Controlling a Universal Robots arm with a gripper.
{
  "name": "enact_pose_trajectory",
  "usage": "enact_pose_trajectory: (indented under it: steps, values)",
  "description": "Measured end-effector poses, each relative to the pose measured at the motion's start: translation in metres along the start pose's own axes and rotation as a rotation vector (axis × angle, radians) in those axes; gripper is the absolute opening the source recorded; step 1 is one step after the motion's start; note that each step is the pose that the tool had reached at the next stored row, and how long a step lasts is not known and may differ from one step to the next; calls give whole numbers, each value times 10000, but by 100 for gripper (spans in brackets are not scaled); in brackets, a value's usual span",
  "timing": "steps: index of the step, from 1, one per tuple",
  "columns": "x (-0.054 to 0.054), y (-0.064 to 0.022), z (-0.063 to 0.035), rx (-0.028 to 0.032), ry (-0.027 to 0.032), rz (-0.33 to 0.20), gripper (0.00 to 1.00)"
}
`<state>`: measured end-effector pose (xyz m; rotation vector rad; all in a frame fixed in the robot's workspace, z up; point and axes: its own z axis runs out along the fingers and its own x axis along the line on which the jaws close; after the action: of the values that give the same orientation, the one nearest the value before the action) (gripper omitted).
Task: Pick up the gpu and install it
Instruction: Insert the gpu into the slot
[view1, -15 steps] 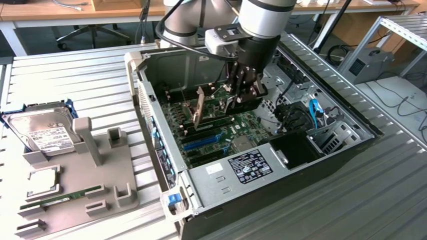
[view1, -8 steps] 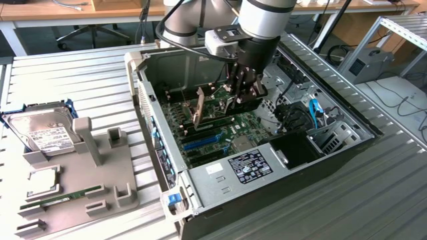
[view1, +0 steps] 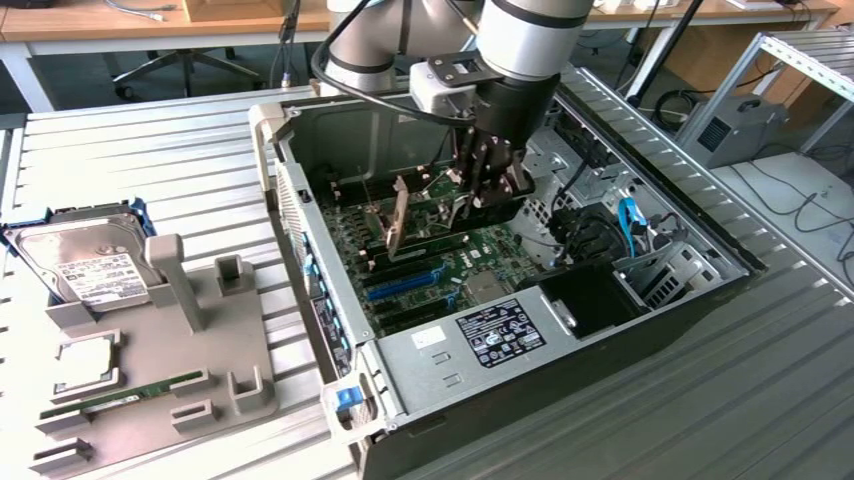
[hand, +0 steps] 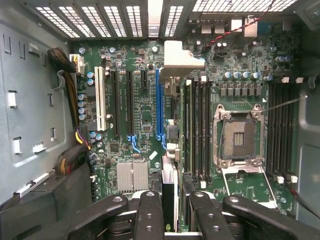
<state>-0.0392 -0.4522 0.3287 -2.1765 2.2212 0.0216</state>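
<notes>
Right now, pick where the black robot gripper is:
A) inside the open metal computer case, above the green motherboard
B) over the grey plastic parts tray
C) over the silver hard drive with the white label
A: the gripper reaches down inside the open computer case, directly over the green motherboard.

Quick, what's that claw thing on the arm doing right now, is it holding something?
End effector: closed on the gpu, which sits edge-on between its fingers over the motherboard.
</notes>
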Motion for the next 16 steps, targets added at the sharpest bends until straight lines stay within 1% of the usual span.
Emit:
enact_pose_trajectory:
  steps: [16]
  values:
    - [8,1,38,0,0,0,26]
